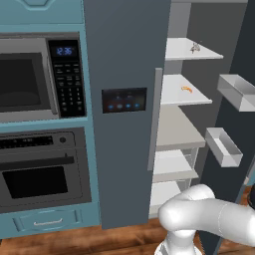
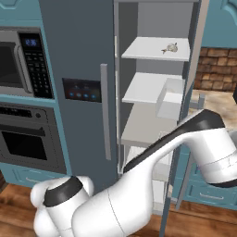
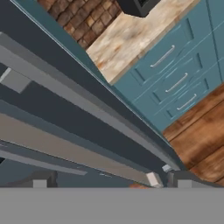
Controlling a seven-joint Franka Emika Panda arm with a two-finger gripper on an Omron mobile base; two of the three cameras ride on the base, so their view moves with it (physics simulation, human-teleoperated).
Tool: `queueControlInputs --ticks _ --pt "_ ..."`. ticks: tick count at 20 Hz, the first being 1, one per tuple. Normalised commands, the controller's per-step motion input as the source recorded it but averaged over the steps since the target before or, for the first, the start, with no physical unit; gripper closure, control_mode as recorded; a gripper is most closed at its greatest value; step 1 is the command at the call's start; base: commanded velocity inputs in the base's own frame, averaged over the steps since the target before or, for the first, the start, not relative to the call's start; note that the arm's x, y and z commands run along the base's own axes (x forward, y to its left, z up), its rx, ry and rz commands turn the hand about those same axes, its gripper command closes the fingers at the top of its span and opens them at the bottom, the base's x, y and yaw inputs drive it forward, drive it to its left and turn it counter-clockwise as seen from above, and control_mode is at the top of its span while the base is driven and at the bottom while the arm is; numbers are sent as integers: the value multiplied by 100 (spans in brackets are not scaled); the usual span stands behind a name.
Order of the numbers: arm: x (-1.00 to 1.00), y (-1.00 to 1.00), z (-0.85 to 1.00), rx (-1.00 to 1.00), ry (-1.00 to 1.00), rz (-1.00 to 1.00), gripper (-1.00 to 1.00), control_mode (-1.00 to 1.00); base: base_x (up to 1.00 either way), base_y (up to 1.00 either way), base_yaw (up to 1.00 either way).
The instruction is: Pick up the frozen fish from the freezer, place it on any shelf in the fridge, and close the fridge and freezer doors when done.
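Frozen fish (image 1: 195,48): lies on the top shelf (image 1: 179,50) of the fridge (image 2: 155,88), near its right edge (small orange thing one shelf below); freezer door (image 1: 124,99) shut, fridge door (image 1: 234,114) open; gripper (image 3: 111,183) spread wide, holding nothing

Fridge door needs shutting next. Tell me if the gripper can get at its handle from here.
Probably yes. The gripper is open and sits right at the outer face of the open fridge door, its long grey handle running just ahead with nothing between.
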Motion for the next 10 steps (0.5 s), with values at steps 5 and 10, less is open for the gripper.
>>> queueControlInputs --ticks 5,10 --pt "78 -10 -53 -3 -5 -12 -100 -100 0 0 0" --pt "38 -40 -13 -1 -4 -3 -100 -100 0 0 0"
